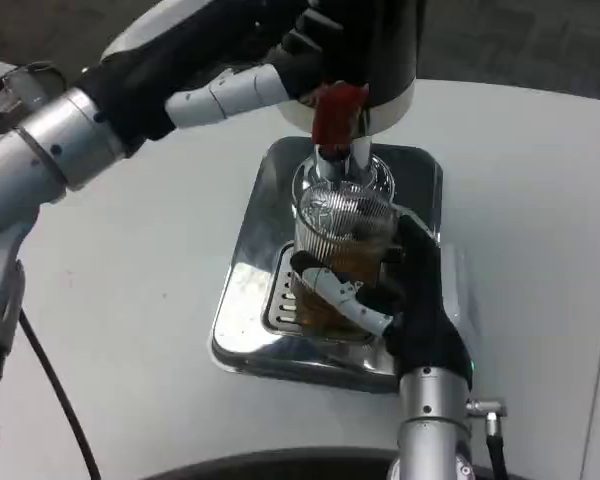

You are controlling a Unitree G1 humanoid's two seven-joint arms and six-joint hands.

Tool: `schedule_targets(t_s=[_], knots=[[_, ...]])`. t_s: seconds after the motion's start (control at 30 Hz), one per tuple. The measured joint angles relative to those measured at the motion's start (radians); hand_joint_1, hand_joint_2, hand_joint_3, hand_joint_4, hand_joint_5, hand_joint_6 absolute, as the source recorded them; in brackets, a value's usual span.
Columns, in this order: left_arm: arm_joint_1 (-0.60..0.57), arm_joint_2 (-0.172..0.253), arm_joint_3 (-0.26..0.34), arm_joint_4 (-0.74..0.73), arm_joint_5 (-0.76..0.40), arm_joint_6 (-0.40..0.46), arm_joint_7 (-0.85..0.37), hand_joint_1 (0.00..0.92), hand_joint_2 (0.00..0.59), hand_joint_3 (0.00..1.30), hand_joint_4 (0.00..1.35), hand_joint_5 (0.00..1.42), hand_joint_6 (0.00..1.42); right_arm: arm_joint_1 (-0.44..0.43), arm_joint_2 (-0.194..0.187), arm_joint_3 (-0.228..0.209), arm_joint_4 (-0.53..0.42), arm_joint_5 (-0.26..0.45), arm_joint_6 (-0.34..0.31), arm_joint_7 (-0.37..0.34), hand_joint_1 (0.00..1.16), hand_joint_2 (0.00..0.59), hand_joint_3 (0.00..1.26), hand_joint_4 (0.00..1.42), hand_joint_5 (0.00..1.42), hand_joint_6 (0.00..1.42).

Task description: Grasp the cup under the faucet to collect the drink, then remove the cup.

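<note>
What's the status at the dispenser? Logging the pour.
Right robot hand grips ribbed glass cup under faucet. Left robot hand on red tap lever. Cup part full, amber drink. Nothing blocking removal.

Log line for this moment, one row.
right hand grips cup | cup under faucet, amber drink inside | left hand at red tap lever

One ribbed clear cup [343, 250] holding amber drink is held above one shiny metal drip tray [250, 260]. Directly above the cup is one faucet [352, 160], bearing one red tap handle [335, 112]. Two hands are in view: the right hand [405, 310] just right of the cup, the left hand [280, 70] above and left of it. All sits on one white tabletop [130, 300].
</note>
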Motion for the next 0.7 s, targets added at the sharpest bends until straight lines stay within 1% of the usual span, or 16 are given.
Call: schedule_targets(t_s=[0.07, 0.17, 0.33, 0.5, 0.53, 0.6, 0.63, 0.7], knots=[[0.000, 0.000, 0.003, -0.007, -0.003, 0.007, 0.000, 0.000, 0.003, 0.22, 0.29, 0.43, 0.28, 0.009, 0.001, -0.006, -0.013, 0.000, 0.000, 0.001, 0.81, 0.240, 0.64, 0.72, 0.80, 0.30], [0.001, -0.001, 0.007, -0.021, -0.004, 0.017, 0.000, 0.000, 0.003, 0.22, 0.29, 0.43, 0.29, 0.048, 0.001, -0.017, -0.061, -0.008, 0.000, 0.007, 0.81, 0.235, 0.65, 0.73, 0.80, 0.32], [0.020, -0.001, 0.018, -0.054, -0.022, 0.031, 0.000, 0.000, 0.002, 0.23, 0.30, 0.44, 0.29, 0.091, -0.013, -0.037, -0.122, -0.014, 0.001, 0.031, 0.81, 0.233, 0.67, 0.74, 0.83, 0.33], [0.063, 0.004, 0.044, -0.115, -0.039, 0.054, 0.004, 0.000, 0.005, 0.24, 0.32, 0.45, 0.31, 0.134, -0.041, -0.055, -0.198, -0.031, 0.002, 0.056, 0.81, 0.226, 0.68, 0.75, 0.84, 0.34], [0.065, 0.005, 0.045, -0.120, -0.039, 0.057, 0.005, 0.000, 0.005, 0.24, 0.32, 0.46, 0.31, 0.137, -0.042, -0.058, -0.199, -0.031, 0.002, 0.058, 0.82, 0.224, 0.68, 0.75, 0.84, 0.35], [0.094, 0.010, 0.055, -0.165, -0.046, 0.071, 0.005, 0.000, 0.005, 0.25, 0.32, 0.46, 0.32, 0.168, -0.048, -0.062, -0.232, -0.031, 0.002, 0.076, 0.82, 0.223, 0.68, 0.75, 0.85, 0.36], [0.132, 0.015, 0.071, -0.207, -0.061, 0.085, 0.006, 0.000, 0.005, 0.25, 0.33, 0.46, 0.32, 0.194, -0.061, -0.069, -0.261, -0.031, 0.003, 0.086, 0.82, 0.223, 0.69, 0.76, 0.85, 0.36], [0.168, 0.025, 0.088, -0.245, -0.073, 0.112, 0.008, 0.000, 0.005, 0.25, 0.33, 0.46, 0.32, 0.217, -0.081, -0.084, -0.293, -0.031, 0.003, 0.098, 0.82, 0.223, 0.70, 0.76, 0.86, 0.36]])
